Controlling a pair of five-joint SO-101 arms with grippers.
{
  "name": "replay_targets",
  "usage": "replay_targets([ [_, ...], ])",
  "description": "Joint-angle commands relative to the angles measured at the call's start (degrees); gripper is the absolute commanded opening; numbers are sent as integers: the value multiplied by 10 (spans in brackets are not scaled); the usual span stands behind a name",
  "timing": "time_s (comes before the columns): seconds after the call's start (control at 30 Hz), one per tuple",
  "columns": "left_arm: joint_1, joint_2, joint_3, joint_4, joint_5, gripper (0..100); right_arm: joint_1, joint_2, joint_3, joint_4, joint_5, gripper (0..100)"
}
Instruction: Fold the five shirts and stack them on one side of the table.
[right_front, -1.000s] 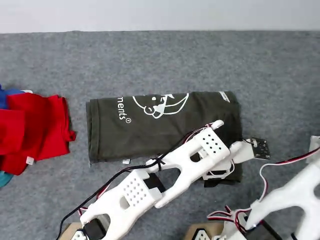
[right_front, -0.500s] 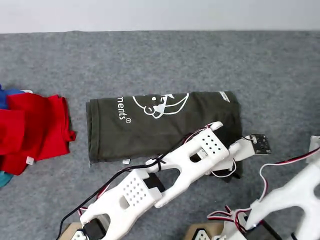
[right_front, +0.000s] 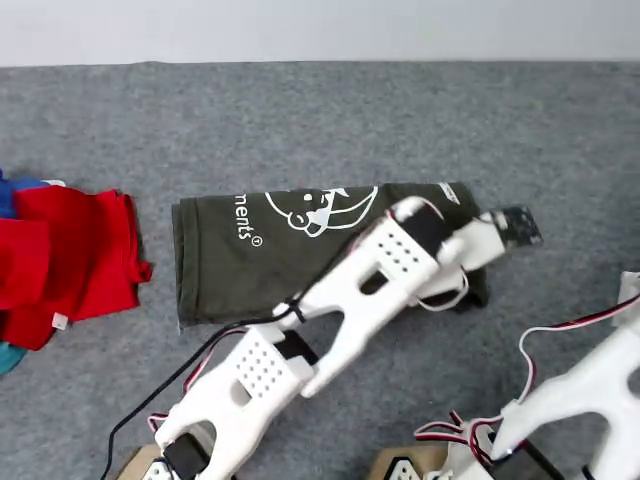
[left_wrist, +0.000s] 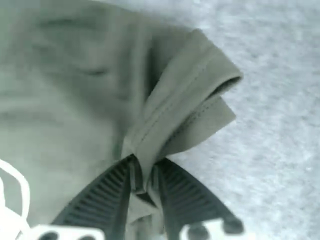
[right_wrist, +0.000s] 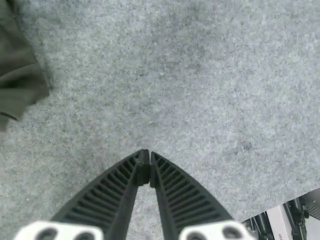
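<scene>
A dark olive shirt (right_front: 250, 255) with a white print lies half-folded in the middle of the grey table. My left arm (right_front: 400, 262) stretches across its right end. In the left wrist view my left gripper (left_wrist: 143, 172) is shut on a bunched hem of the olive shirt (left_wrist: 185, 107), held just above the rest of the cloth. My right gripper (right_wrist: 145, 161) is shut with nothing in it, over bare grey felt, with an edge of the olive shirt (right_wrist: 17, 82) off to one side. The right arm (right_front: 585, 385) stays at the front right corner.
A pile of red shirts (right_front: 65, 260) lies at the table's left edge, with blue cloth (right_front: 15, 188) and teal cloth (right_front: 8, 358) showing under it. Bare grey felt (right_front: 400, 120) spreads behind and to the right of the olive shirt.
My left arm has swung toward the far side, carrying the shirt's front right corner with it. The flap that lay in front of the shirt is now lifted over it. The right arm has not moved.
</scene>
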Motion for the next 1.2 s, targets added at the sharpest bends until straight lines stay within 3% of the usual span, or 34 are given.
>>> replay_targets([
  [0.0, -25, -18, -22, -32, 5, 6, 6, -22, -6, 6, -6, 9],
  [0.33, -78, 39, -26, -76, 5, 17, 6, -22, -6, 6, -4, 9],
  [0.57, -115, 53, -29, -81, 9, 152, 7, -22, -5, 6, -4, 9],
  [1.0, -145, 76, -80, -95, -7, 156, 7, -22, -5, 14, -3, 9],
  [1.17, -146, 54, -92, -63, -4, 152, 7, -22, -5, 25, -3, 9],
])
